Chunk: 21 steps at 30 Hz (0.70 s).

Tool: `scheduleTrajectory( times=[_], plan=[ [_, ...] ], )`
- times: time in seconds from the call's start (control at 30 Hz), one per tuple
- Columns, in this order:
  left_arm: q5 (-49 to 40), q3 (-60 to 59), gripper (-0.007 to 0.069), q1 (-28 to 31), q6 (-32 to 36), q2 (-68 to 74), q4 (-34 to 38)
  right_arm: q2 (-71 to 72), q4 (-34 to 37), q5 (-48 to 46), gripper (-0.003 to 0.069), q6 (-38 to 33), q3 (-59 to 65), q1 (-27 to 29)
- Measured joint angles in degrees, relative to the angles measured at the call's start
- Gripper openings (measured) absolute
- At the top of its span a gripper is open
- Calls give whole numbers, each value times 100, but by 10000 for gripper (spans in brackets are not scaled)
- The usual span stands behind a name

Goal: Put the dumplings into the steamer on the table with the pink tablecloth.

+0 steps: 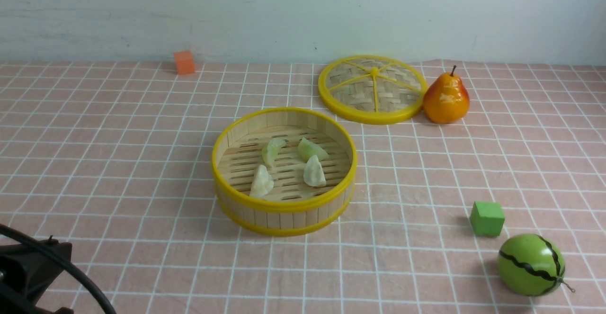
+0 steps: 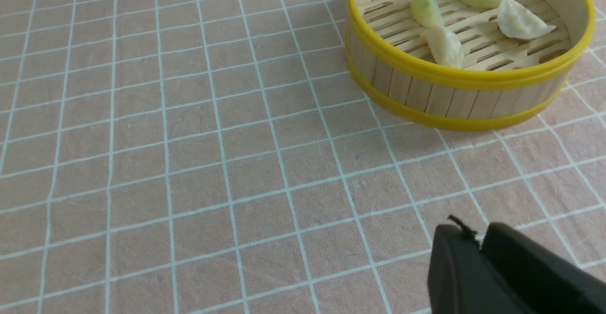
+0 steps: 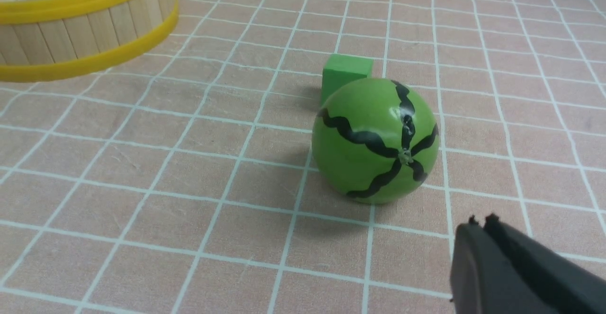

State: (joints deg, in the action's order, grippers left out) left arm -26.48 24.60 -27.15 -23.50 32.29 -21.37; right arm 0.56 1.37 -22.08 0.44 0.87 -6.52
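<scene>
The four small pleated dumplings (image 1: 289,165), pale cream to light green, all lie on the slatted floor of the round bamboo steamer (image 1: 284,210) with yellow rims. The steamer stands near the middle of the table (image 1: 118,162) on the pink tablecloth (image 1: 402,186) with its thin white grid. No dumpling is seen outside the basket, so the task seems to be finished.

The left gripper (image 2: 478,243) hangs over bare cloth at about 8 o'clock from the steamer; its black fingers are pressed together and hold nothing. The right gripper (image 3: 483,224) is likewise closed and empty, low beside the green striped toy watermelon (image 1: 531,265) at about 4 o'clock. Both probably rest apart because nothing remains to carry.

The flat woven lid (image 1: 371,89) lies at 1 o'clock, touching the orange-yellow pear (image 1: 446,98), leaving the basket open for filling. A green cube (image 1: 487,218) stands just beside the watermelon.
</scene>
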Motion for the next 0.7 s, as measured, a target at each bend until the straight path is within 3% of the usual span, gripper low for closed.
scheduleTrajectory(
  times=[0.2,0.4,0.53,0.7],
  plan=[
    [345,-832,78,5,0,-850,-71,0,0,-5,15,-2,0,-6],
    [1075,-1839,81,155,47,-2844,-248,0,0,-5,21,-2,0,-11],
    [2011,-2286,57,831,117,-3287,-19,0,0,-10,21,-6,0,-11],
    [2302,-2595,-14,1508,117,-3287,731,0,0,-10,22,-6,0,-11]
  ],
)
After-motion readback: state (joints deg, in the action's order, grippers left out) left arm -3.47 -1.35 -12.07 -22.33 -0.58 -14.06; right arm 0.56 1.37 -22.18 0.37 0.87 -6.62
